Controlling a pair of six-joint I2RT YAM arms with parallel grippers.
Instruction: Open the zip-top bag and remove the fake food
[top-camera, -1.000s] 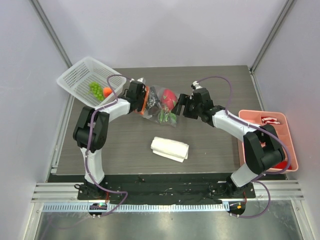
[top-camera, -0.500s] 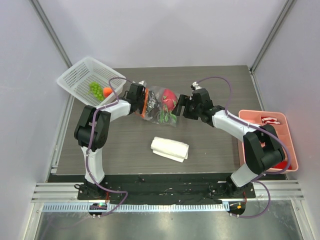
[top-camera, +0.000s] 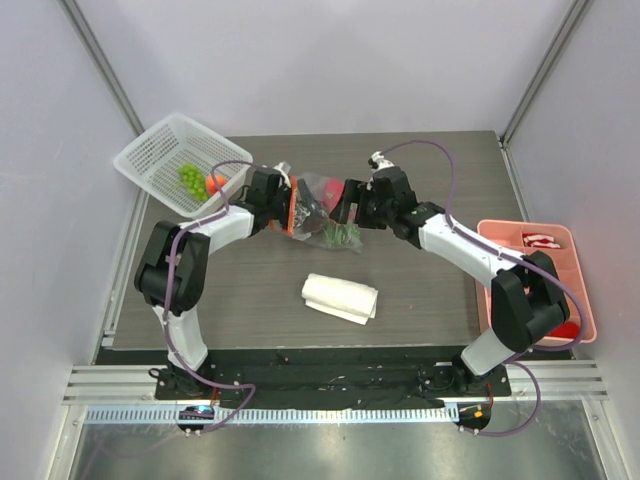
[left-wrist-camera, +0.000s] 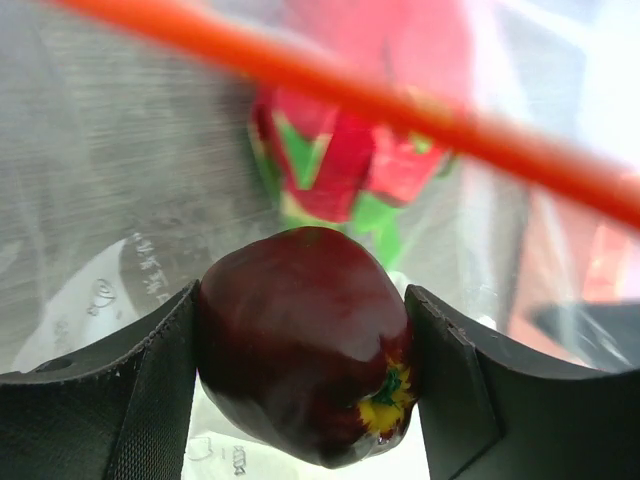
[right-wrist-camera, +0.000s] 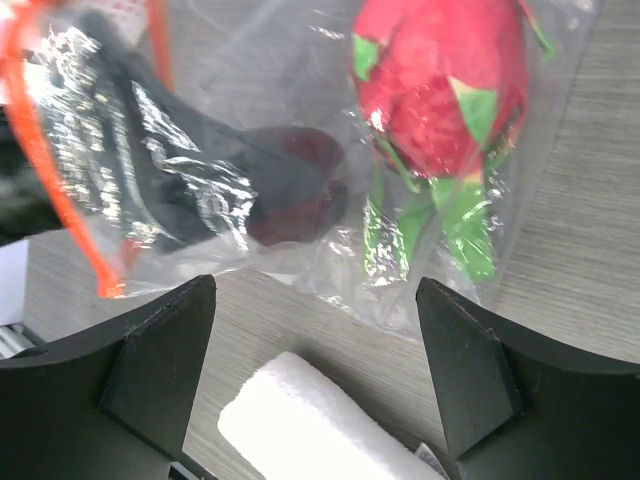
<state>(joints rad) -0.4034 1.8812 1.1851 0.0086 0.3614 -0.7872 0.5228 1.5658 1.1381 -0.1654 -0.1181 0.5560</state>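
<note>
Zip-top bag (top-camera: 316, 193) lies upper centre in your top view. Your left gripper (left-wrist-camera: 305, 335) clamps the dark purple fruit (left-wrist-camera: 290, 380) inside; your right gripper (right-wrist-camera: 315, 345) hangs open alongside.

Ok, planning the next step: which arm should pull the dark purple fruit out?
Left. The left gripper sits inside the zip-top bag, fingers closed on the dark purple fruit; the right gripper hangs open outside the bag, holding nothing.
</note>
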